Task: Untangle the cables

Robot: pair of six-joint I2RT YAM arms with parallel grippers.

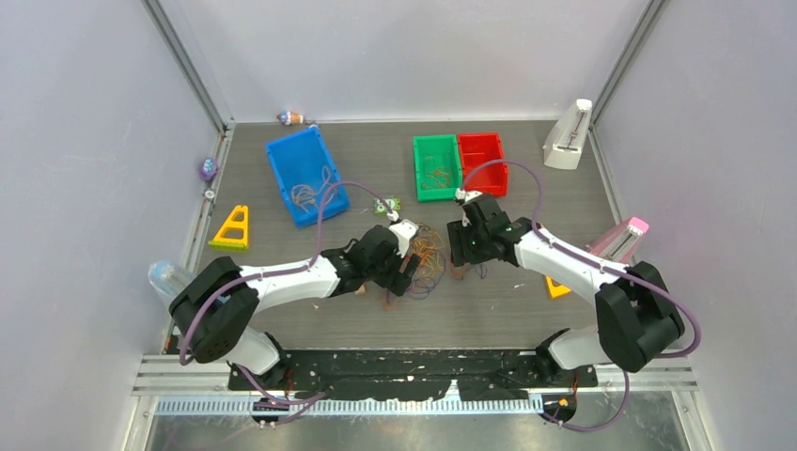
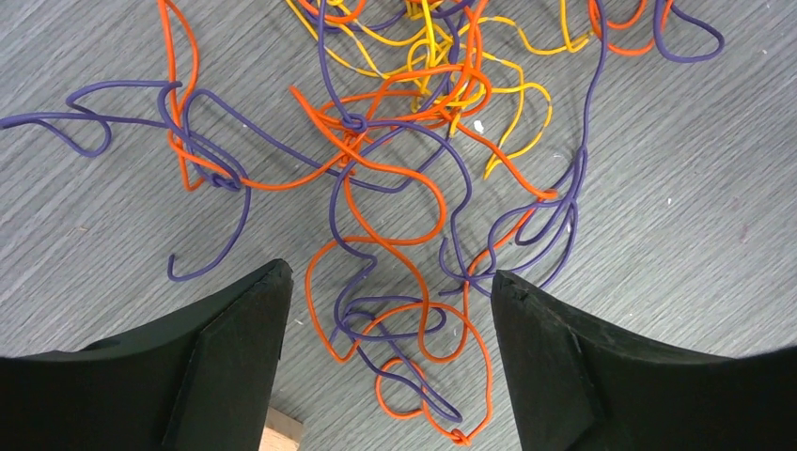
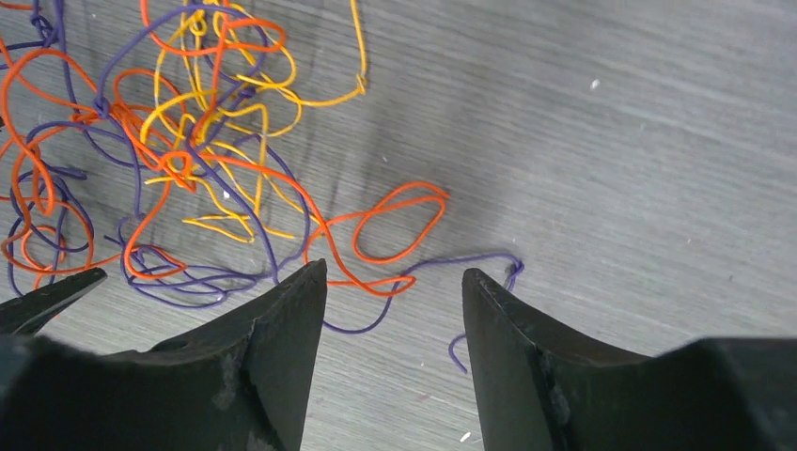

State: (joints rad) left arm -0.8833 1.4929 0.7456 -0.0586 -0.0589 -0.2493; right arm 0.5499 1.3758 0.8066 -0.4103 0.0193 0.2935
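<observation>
Tangle of cables (image 1: 428,254): orange, yellow and purple strands, mid-bench (image 1: 489,310), between my two arms.
My left fingers (image 2: 235,348): spread open, gripping nothing; orange and purple loops lie in the gap.
My right fingers (image 3: 282,338): spread open, empty; a purple tail crosses the gap.
Right edge: one orange loop and the purple tail stray out, bare bench beyond.
Room: bare bench on the near side; blue bin well apart from the touching green and red bins at the far side.
</observation>
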